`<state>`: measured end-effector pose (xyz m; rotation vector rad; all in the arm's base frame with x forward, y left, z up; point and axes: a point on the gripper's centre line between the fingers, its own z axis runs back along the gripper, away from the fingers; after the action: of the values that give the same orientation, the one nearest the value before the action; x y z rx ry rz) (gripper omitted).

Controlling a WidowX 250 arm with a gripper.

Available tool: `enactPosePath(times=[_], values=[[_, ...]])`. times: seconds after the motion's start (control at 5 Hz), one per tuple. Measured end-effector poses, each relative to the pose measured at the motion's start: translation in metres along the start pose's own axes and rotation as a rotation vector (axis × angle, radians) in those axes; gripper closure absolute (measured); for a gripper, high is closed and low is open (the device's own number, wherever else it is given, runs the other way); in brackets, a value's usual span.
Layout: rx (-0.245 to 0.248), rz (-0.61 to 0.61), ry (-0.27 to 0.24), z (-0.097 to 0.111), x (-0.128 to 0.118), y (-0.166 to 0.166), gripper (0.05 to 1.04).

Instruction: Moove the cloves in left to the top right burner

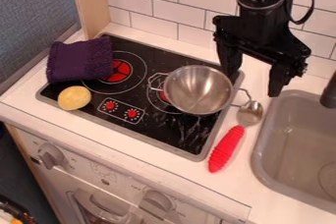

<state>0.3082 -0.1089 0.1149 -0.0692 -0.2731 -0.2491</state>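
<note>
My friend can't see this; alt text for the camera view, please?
An open black gripper hangs near a metal pot on a toy stove; a purple cloth and yellow object lie at left, a red-handled spoon at right.

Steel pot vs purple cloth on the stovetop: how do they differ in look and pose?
- Look: the pot is shiny bare metal with loop handles; the cloth is dark purple, textured fabric.
- Pose: the pot stands upright, mouth up; the cloth lies folded, partly over the left burner.
Shared: both rest on the stovetop.

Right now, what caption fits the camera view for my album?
Robot's open hand hangs near silver pot; purple cloth lies left.
</note>
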Motion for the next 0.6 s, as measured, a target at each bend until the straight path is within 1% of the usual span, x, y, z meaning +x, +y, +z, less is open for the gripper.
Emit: enactPosePath(times=[0.2, 0.4, 0.6], values=[[0.003, 0.002, 0.026, -0.006, -0.003, 0.002, 0.084], [0.044, 0.136, 0.058, -0.004, -0.009, 0.053, 0.084], [0.048, 0.169, 0.060, 0.003, -0.008, 0.074, 0.083]])
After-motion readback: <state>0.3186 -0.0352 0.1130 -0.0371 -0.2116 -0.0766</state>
